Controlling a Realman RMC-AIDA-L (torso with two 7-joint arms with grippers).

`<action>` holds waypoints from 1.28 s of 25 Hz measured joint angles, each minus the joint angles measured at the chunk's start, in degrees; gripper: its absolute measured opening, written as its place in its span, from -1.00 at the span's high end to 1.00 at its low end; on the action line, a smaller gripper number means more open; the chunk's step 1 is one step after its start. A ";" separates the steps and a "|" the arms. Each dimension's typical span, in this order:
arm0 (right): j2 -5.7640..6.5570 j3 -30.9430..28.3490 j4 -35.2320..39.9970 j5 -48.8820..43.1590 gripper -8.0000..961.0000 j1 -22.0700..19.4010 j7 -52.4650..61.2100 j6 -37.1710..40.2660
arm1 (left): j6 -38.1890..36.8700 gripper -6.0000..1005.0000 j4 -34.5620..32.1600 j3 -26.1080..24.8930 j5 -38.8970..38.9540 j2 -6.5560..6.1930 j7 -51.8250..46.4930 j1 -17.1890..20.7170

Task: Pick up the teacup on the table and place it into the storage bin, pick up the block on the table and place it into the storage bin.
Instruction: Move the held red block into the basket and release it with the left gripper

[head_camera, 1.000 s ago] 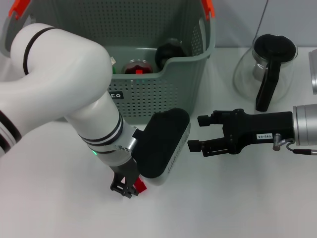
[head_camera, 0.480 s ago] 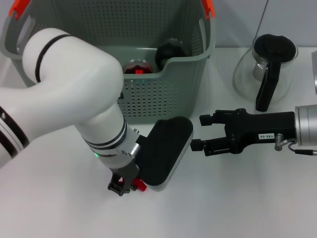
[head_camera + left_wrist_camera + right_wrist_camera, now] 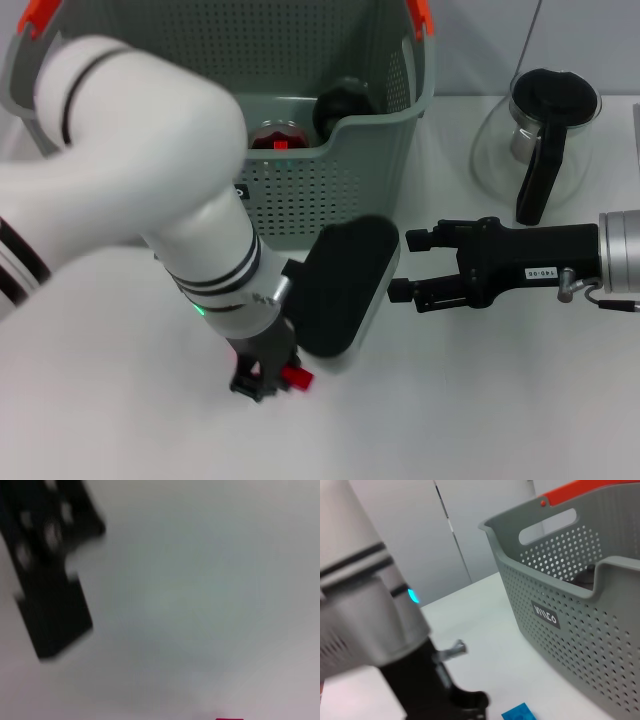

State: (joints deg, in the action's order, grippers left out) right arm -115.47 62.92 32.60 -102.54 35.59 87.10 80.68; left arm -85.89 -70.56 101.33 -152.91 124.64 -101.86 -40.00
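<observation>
Head view: my left pincer (image 3: 262,381) points down at the white tabletop (image 3: 480,400), in front of the storage bin (image 3: 330,185). Its black fingers sit around a small red block (image 3: 295,377), which shows just beside them at the tabletop surface; they have closed on it. The left arm's white forearm covers much of the bin's front wall. Inside the bin I see a dark teacup (image 3: 345,103) toward the back and a red-topped round item (image 3: 278,136) beside it.

My right pincer (image 3: 412,266) reaches in from the right, level above the tabletop, its two black fingers parted with nothing between them, just beside the left wrist's black camera housing (image 3: 345,285). A glass carafe (image 3: 538,135) with a black lid and handle stands behind the right arm.

Right wrist view: a small blue block (image 3: 520,713) lies on the tabletop near the bin's labelled front wall.
</observation>
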 joint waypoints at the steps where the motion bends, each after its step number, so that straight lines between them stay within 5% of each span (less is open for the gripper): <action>1: 0.01 0.01 0.00 -0.01 -0.92 0.01 0.00 0.00 | -2.88 0.61 -1.09 -2.23 2.52 -0.01 -0.80 -0.28; 4: 0.06 0.00 0.00 -0.08 -0.92 0.06 -0.02 0.02 | -7.68 0.59 -2.29 -6.57 6.92 -0.01 -2.28 -0.76; 5: 0.07 0.00 0.00 -0.10 -0.92 0.06 -0.04 0.05 | -13.75 0.58 -2.85 -14.54 14.06 -0.05 -6.86 -1.63; 8: 0.07 0.00 0.00 -0.10 -0.93 -0.06 -0.08 0.19 | -17.51 0.56 -2.36 -27.30 21.61 -0.42 -14.96 -2.34; 9: 0.07 0.01 0.00 -0.10 -0.93 -0.09 -0.09 0.23 | -19.45 0.55 -2.06 -38.23 25.39 -0.98 -18.73 -3.02; 10: 0.07 0.00 0.00 -0.10 -0.93 -0.14 -0.09 0.25 | -19.45 0.55 -2.06 -38.23 25.39 -0.98 -18.73 -3.02; 11: 0.07 0.01 0.00 -0.10 -0.93 -0.16 -0.09 0.34 | -20.09 0.54 -1.92 -42.03 26.30 -1.43 -19.63 -3.53; 14: 0.07 0.01 0.00 -0.12 -0.93 -0.18 -0.13 0.55 | -18.61 0.52 -0.59 -54.58 28.24 -5.44 -21.96 -6.66; 18: -0.07 0.37 0.00 -0.12 -0.93 0.15 -0.48 0.59 | -6.11 0.49 5.15 -58.18 28.12 -11.37 -22.16 -9.66; 21: -0.17 0.53 0.00 -0.11 -0.93 0.40 -0.66 0.93 | 5.04 0.47 10.56 -57.62 27.91 -13.55 -22.24 -10.92; 24: -0.18 0.60 0.03 -0.11 -0.93 0.42 -0.69 1.30 | 9.83 0.44 14.00 -57.29 27.02 -13.75 -22.01 -11.76; 29: -0.14 0.62 0.08 -0.11 -0.93 0.06 -0.70 1.42 | 16.64 0.41 14.02 -55.48 23.95 -11.45 -22.41 -11.14; 32: -0.07 0.63 0.09 -0.11 -0.93 -0.01 -0.74 1.69 | 18.37 0.39 14.38 -55.55 23.55 -11.12 -22.47 -10.92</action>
State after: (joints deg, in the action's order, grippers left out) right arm -115.54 63.55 32.69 -102.65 35.58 86.36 82.37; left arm -67.52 -56.18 45.78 -129.36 113.52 -124.33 -50.92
